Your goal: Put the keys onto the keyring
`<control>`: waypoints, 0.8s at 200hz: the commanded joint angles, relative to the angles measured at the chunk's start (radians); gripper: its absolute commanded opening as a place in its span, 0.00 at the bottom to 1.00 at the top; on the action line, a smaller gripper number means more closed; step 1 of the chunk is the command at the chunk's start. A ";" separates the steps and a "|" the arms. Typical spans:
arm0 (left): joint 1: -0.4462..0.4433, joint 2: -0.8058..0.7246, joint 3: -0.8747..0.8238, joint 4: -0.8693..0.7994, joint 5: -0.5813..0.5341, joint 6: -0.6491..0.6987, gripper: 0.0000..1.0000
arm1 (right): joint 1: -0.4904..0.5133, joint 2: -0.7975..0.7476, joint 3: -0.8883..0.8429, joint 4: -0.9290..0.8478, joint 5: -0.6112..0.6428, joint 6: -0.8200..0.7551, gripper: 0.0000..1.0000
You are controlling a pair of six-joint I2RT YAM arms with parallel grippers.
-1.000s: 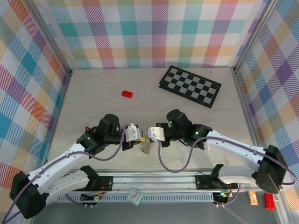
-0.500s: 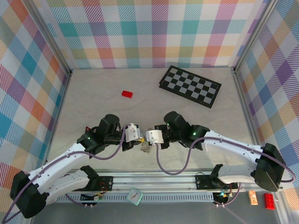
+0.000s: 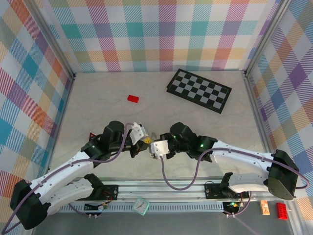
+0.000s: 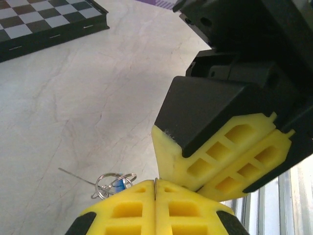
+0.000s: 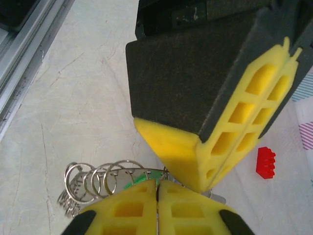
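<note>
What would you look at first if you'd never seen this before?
The two grippers, left and right, meet tip to tip near the front middle of the table, yellow fingers pinched shut, the shiny keyring right beside them. Behind, a checkerboard lies at the back right and a small red block left of it.

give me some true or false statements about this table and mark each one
1. The small red rectangular block lies on the black-and-white checkerboard. False: it lies on bare table, left of the board.
2. The yellow fingers of the left gripper are pressed together. True.
3. The two grippers are far apart. False: the right gripper nearly meets the left one tip to tip.
4. The thin silvery metal keyring sits right beside the right gripper's fingertips. True.
</note>
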 commanded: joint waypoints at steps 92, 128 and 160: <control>-0.002 -0.054 -0.079 0.307 0.163 0.109 0.00 | -0.223 -0.227 -0.168 0.174 -0.447 0.555 0.26; -0.002 -0.063 -0.110 0.379 0.213 0.120 0.00 | -0.223 -0.192 -0.197 0.317 -0.456 0.660 0.24; -0.002 -0.060 -0.111 0.380 0.235 0.128 0.00 | -0.223 -0.167 -0.211 0.360 -0.450 0.680 0.24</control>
